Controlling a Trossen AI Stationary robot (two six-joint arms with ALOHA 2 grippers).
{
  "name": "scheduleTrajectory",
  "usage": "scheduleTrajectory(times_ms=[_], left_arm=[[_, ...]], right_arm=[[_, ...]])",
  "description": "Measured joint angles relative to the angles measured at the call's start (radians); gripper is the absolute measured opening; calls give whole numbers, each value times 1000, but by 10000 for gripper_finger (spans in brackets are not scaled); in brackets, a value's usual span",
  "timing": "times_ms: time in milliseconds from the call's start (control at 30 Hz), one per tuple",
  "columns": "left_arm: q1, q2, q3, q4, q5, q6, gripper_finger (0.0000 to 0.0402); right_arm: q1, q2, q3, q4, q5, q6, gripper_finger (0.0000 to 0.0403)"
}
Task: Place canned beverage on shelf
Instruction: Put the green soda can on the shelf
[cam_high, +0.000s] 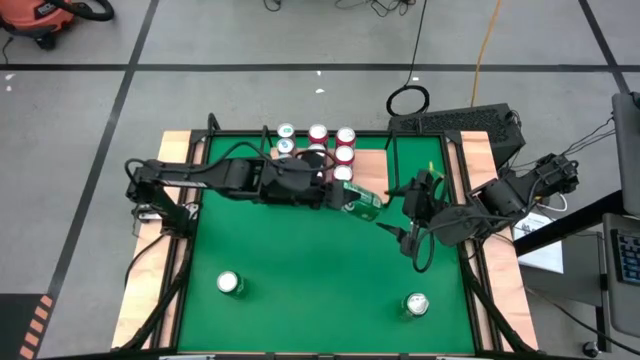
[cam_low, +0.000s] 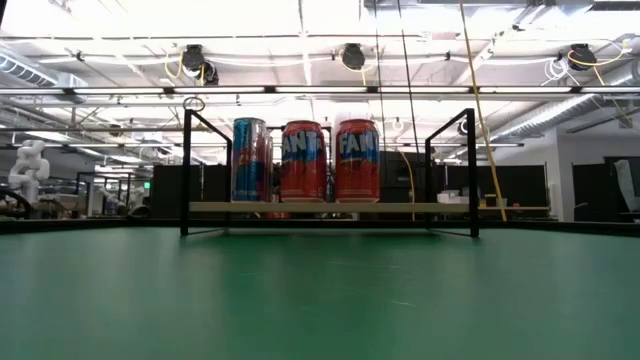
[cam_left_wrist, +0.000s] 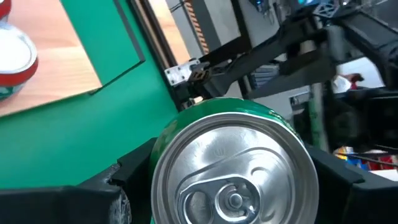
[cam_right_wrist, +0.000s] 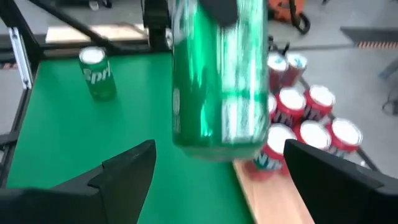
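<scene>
1. The green can (cam_high: 361, 203) sits clamped between the fingers of my left end effector (cam_high: 345, 198), lifted off the green mat (cam_high: 300, 260), just beside the front edge of the shelf (cam_high: 375, 165).
2. My left wrist view looks straight onto its silver lid (cam_left_wrist: 233, 174), so the can's long axis runs along my fingers' reach; from above it looks tilted, not upright.
3. The shelf's board already carries several cans (cam_high: 318, 135), red ones among them, packed on the side of the shelf away from my right arm; the bare wood on the side next to that arm looks like the free spot.
4. From my left end effector, that bare wood lies just past the can, toward the shelf's back rail.
5. My right end effector (cam_high: 405, 232) hangs with its fingers spread and empty, near the can, on its side away from the shelf.
6. Two more cans (cam_high: 230, 284) stand on the mat well apart from the shelf.
7. I judge the left arm hands the can to the right arm, which does the placing; the can must be stood upright first.
</scene>
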Motion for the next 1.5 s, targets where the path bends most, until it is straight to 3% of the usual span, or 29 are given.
scheduleTrajectory(times_ms=[567,767,1233,1500], left_arm=[[0,1,-1,-5,-60,-84,280],[-4,1,-2,-8,-60,-111,280],[-5,1,-2,-6,-63,-161,280],[-4,1,-2,-5,-67,-159,280]], right_arm=[[-49,39,0,100,34,-113,363],[-94,71,0,117,-45,-98,383],[-196,84,0,124,-222,-141,378],[-211,84,0,123,-231,-163,365]])
